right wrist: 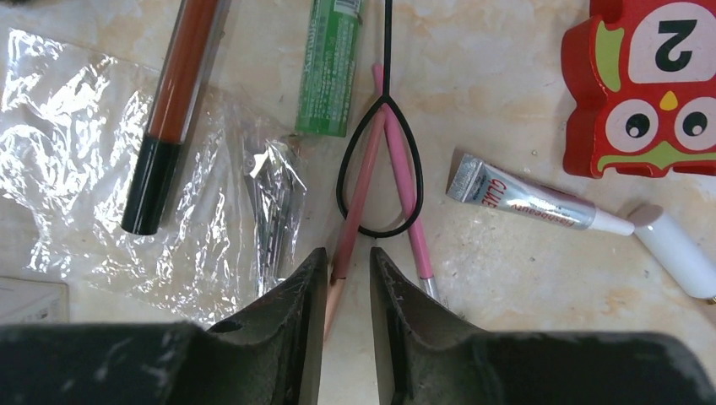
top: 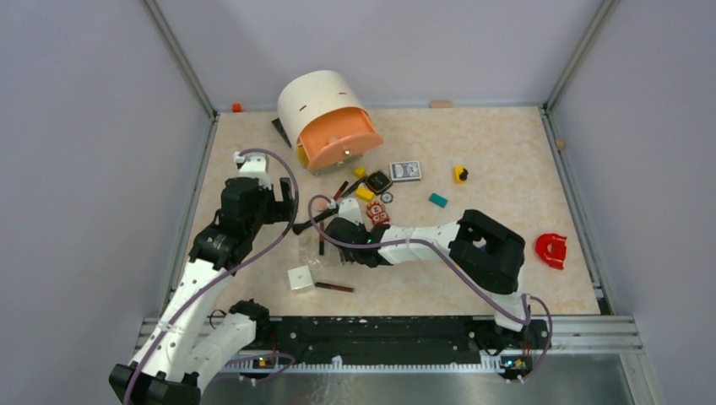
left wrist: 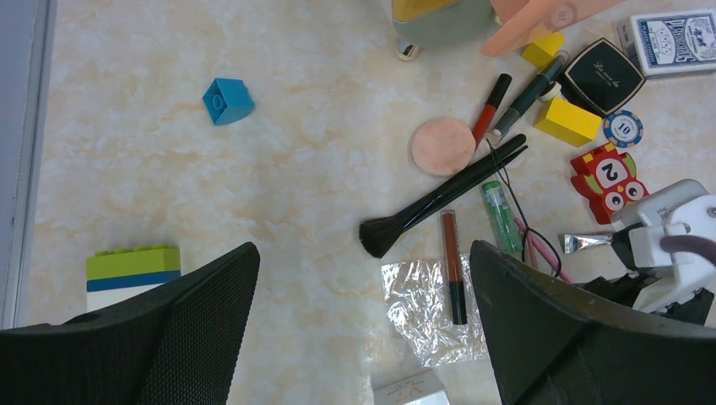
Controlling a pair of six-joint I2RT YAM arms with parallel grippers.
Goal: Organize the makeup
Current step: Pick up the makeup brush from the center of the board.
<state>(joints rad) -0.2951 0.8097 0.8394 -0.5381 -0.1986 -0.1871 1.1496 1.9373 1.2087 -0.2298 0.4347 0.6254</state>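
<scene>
The right gripper (right wrist: 346,312) stands narrowly apart, astride the near end of a pink stick (right wrist: 359,202). The stick lies mid-tabletop (right wrist: 507,67), beside the clear pouch (right wrist: 93,169). It looks thin, light and probably slick, so pinch the shaft clear of the black cord (right wrist: 387,42). Farther off, the left gripper (left wrist: 363,329) gapes wide and empty.

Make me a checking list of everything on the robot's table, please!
Surface: beige marbled tabletop, crowded in the middle.
Job's things: black brush, brown-red tube lying partly on the clear pouch, green tube, two pink sticks, silver glue tube, black compact; all loose.
Clutter: owl block, yellow block, blue block, card deck, poker chip.
Grippers: left gripper open, above the table; right gripper low, jaws narrow, one pink stick's end between them, grip unclear.
Cables: purple cables along both arms; thin black loop over the pink sticks.
Surroundings: grey walls; tipped white-and-orange drum at the back.
</scene>
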